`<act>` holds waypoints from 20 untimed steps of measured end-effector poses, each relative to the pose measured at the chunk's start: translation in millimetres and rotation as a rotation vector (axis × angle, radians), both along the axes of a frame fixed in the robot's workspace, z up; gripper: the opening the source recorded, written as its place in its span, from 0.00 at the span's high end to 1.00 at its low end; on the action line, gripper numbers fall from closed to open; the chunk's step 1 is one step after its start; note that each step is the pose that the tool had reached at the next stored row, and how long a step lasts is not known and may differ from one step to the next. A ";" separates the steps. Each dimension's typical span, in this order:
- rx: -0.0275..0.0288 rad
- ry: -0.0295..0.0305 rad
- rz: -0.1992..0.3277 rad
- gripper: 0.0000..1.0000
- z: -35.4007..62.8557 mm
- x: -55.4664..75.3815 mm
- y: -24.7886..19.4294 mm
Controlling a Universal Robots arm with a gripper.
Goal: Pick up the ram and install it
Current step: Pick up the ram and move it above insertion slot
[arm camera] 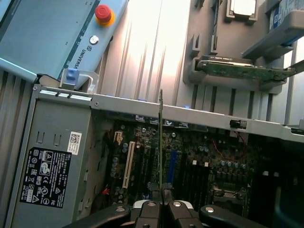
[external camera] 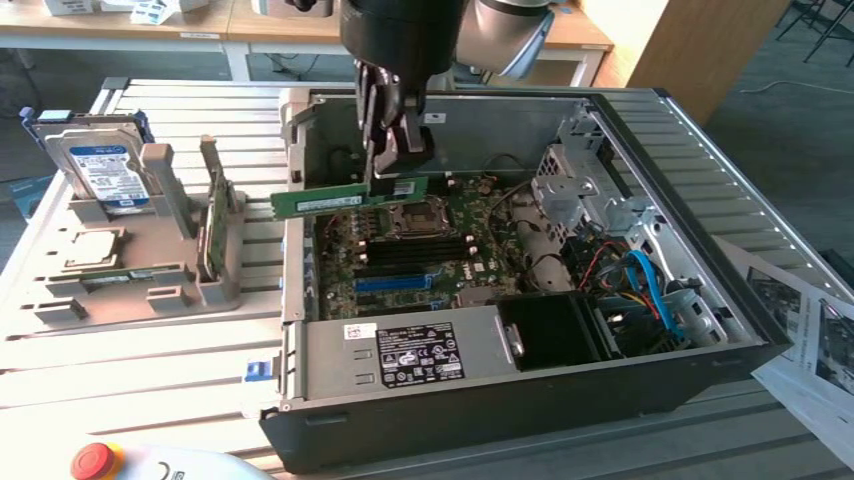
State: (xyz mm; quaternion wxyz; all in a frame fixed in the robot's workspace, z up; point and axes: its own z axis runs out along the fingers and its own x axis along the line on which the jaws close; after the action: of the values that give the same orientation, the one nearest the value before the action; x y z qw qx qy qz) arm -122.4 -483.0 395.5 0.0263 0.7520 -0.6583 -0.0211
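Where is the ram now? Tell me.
In the exterior view, the hand grips the ram above the motherboard of the open case, near the case wall on the exterior view's left.

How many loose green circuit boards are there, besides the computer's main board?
3: the ram in the claw over the computer; a wider card and a thin green stick in the grey rack, exterior view's left. More may be hidden.

The computer case [external camera: 694,150] lies open upward, so the air over the motherboard [external camera: 461,235] is free. There the gripper [external camera: 387,168] hangs, clamped on the ram [external camera: 334,200]. The side wall [external camera: 320,140] stands close at the exterior view's left. The power supply [external camera: 400,355] blocks the near side. The drive cage [external camera: 574,185], black fan shroud [external camera: 561,330] and blue cable [external camera: 651,285] crowd the exterior view's right.
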 end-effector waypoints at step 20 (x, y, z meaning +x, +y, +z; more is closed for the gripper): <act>0.0003 -0.0219 -0.030 0.88 0.0 8.9 0.0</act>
State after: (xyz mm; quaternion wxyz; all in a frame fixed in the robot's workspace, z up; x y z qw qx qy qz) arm -113.4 -483.0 395.5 0.0186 0.7423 -0.6696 -0.0133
